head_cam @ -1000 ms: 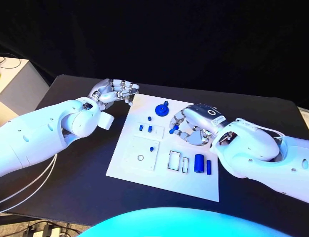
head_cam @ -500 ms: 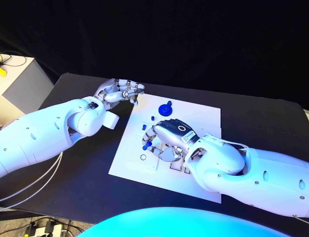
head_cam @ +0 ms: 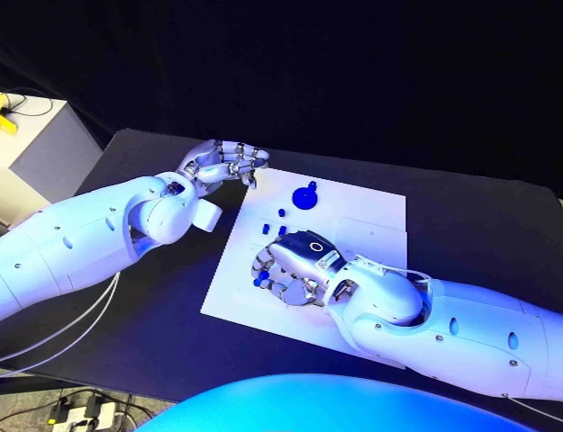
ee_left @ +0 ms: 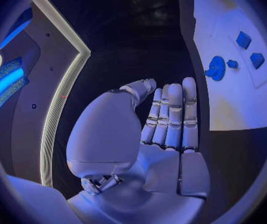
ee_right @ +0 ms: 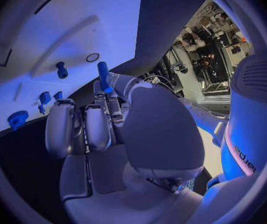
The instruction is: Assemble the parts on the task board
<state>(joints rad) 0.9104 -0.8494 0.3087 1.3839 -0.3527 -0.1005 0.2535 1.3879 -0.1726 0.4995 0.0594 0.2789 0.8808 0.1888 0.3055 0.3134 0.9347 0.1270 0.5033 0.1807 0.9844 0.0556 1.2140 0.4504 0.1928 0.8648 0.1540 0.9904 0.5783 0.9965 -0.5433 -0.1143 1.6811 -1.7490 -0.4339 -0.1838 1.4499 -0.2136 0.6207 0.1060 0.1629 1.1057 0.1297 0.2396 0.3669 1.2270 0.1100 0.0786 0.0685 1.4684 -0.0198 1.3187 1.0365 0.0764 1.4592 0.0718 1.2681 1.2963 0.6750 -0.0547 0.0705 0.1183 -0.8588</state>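
The white task board (head_cam: 359, 216) lies mid-table. A round blue knob (head_cam: 304, 198) stands near its far edge, with small blue pieces (head_cam: 281, 213) just in front of it. My right hand (head_cam: 295, 265) hovers over the board's left middle and pinches a blue peg (ee_right: 103, 77) between thumb and finger; the peg's tip (head_cam: 262, 277) pokes out at the hand's left. Another blue peg (ee_right: 61, 69) stands in the board beside a small ring (ee_right: 93, 57). My left hand (head_cam: 222, 162) sits at the board's far left corner, fingers straight and side by side (ee_left: 170, 114), holding nothing.
A white box (head_cam: 22, 135) with a yellow object on top stands off the table's far left. Cables (head_cam: 48, 333) hang by the table's left front. Black tabletop (head_cam: 489, 216) lies bare to the right of the board.
My right hand has carried the blue peg from the board's middle right toward its near left part. The left hand has stayed at the far left corner.
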